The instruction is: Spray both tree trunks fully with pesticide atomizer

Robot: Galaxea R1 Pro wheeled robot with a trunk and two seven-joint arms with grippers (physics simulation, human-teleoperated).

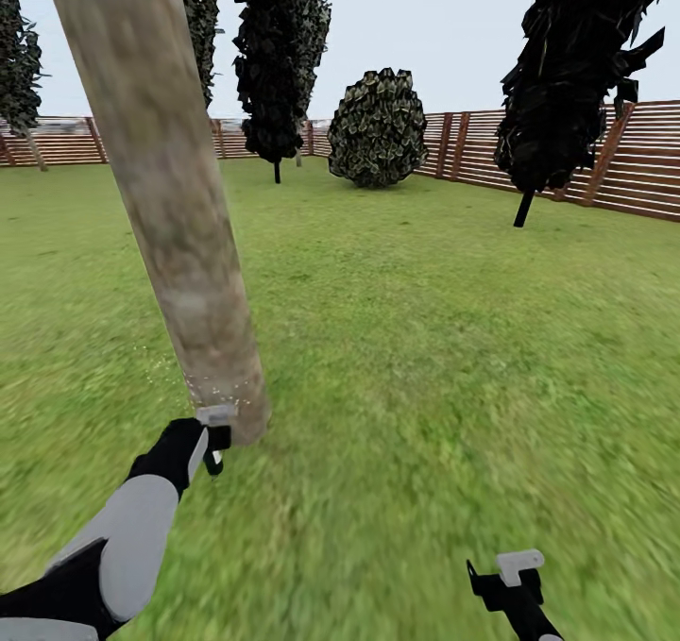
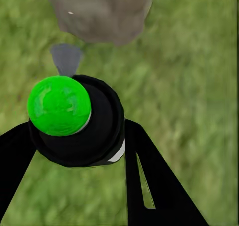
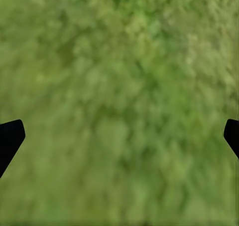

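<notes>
**Operator:** Report the state and position of the left gripper (image 2: 82, 151).

**Technician:** In the left wrist view its two black fingers (image 2: 149, 171) are clenched on the pesticide atomizer (image 2: 79, 121), one on each side of the black body. The green cap (image 2: 59, 105) faces the camera. The grey nozzle (image 2: 65, 59) points at the base of the tree trunk (image 1: 170, 207). In the head view the left gripper (image 1: 210, 438) sits at about 7 o'clock, just beside the trunk's foot.

**Operator:** Why is it held so low and so near?

**Technician:** Probably so the spray lands on bark rather than grass. Pale pesticide specks (image 1: 212, 386) dot the lowest part of the trunk and the grass (image 1: 425, 339) just beside it. The bark higher up looks bare, so coverage seems to be at an early stage.

**Operator:** And the right gripper (image 1: 515, 575)?

**Technician:** At about 5 o'clock in the head view, well apart from the trunk. In the right wrist view its fingertips (image 3: 10, 136) stand wide at the frame edges with lawn between: released, holding nothing. It appears parked clear of the spray.

**Operator:** The second tree?

**Technician:** I cannot identify it. Dark conifers (image 1: 576, 65) and a round bush (image 1: 378, 129) stand along the fence (image 1: 642, 160) from 12 to 2 o'clock.
</notes>
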